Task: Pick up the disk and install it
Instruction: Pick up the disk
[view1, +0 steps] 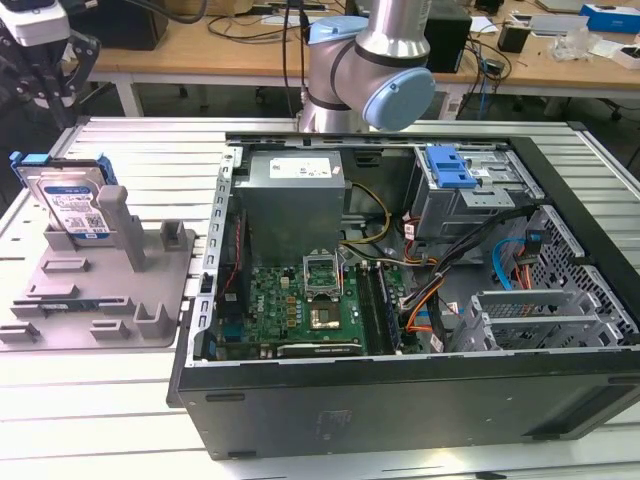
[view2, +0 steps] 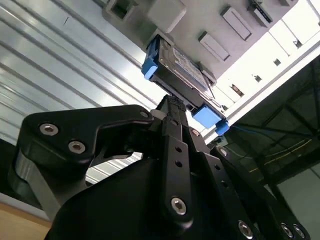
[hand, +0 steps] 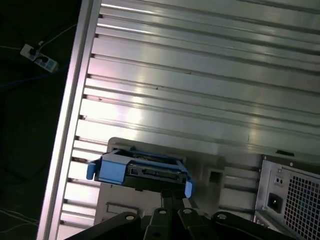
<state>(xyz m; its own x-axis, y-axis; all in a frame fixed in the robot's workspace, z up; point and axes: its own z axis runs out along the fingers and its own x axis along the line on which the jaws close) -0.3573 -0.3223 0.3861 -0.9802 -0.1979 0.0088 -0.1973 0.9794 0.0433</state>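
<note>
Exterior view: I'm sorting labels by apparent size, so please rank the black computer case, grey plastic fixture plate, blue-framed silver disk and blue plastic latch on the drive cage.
1. black computer case
2. grey plastic fixture plate
3. blue-framed silver disk
4. blue plastic latch, clearly smallest

Exterior view: elevated, angled down across the worktop (view1: 100, 420) and open computer case (view1: 400, 410) toward the arm (view1: 385, 60) at the far edge. Both wrist views: close above the disk (view2: 180, 65) (hand: 145, 170), which is shared with the exterior view's left (view1: 70, 200)

Disk (view1: 72, 205) silver, blue-framed, white-blue label; fixture (view1: 100, 300) grey.
</note>
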